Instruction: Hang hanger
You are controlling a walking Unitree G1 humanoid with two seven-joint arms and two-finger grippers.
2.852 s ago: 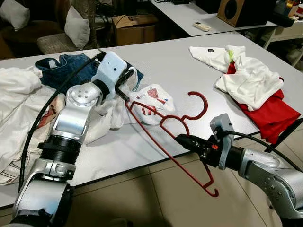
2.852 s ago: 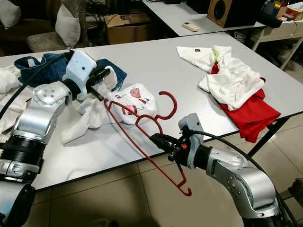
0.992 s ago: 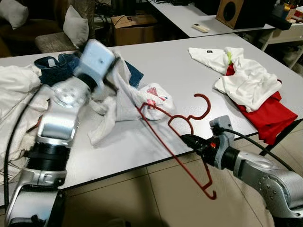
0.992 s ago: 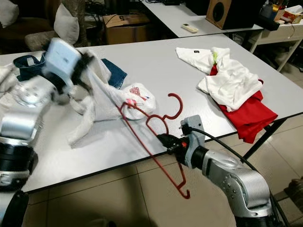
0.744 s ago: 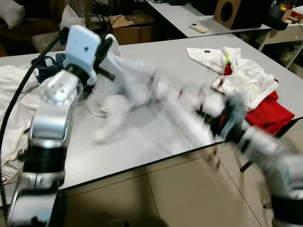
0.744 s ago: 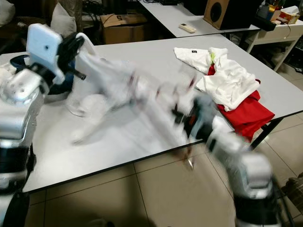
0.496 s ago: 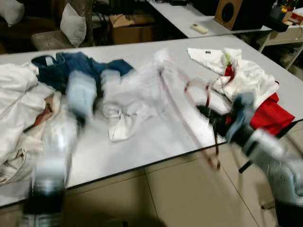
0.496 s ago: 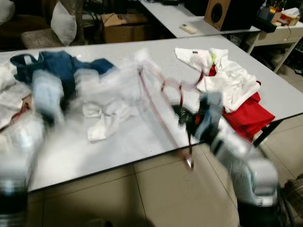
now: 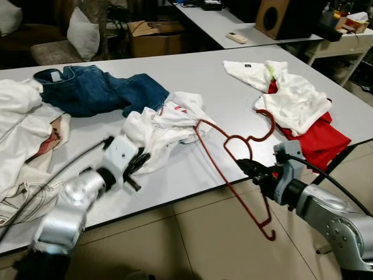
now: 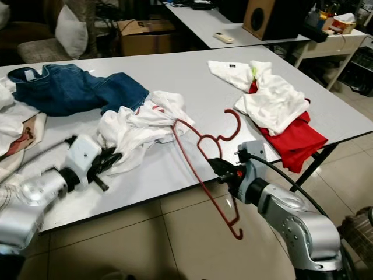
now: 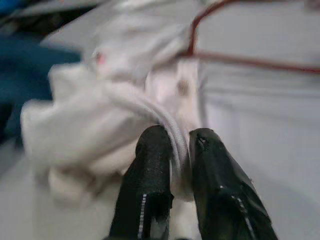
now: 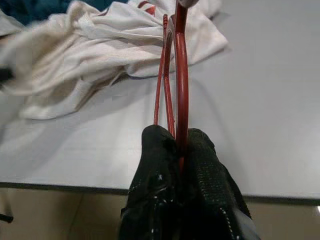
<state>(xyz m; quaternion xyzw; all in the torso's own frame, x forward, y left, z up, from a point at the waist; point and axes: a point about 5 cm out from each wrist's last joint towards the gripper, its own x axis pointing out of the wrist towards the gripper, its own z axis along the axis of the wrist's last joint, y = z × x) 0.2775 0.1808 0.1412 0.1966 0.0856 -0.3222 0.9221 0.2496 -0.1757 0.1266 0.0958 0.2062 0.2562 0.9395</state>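
A red wire hanger [image 9: 233, 169] slants from the table out past its front edge, hook [image 9: 267, 123] uppermost. My right gripper [image 9: 247, 168] is shut on the hanger just below the hook, as the right wrist view also shows with the hanger [image 12: 180, 75] between the fingers [image 12: 155, 150]. The hanger's far corner is tucked into a crumpled white shirt [image 9: 166, 123] with a red print, lying mid-table. My left gripper [image 9: 139, 164] sits low at the shirt's near edge, shut on a white hem [image 11: 172, 135].
Blue jeans [image 9: 99, 90] lie at the back left, with white clothes [image 9: 23, 128] at the far left. A white and red clothes pile [image 9: 303, 111] covers the table's right corner. The grey table [image 9: 198, 76] ends just before my arms, with tiled floor [image 9: 192, 245] below.
My left arm has come down from a raised pose to the table's front edge, and the shirt now lies on the table. The hanger has shifted right with my right gripper.
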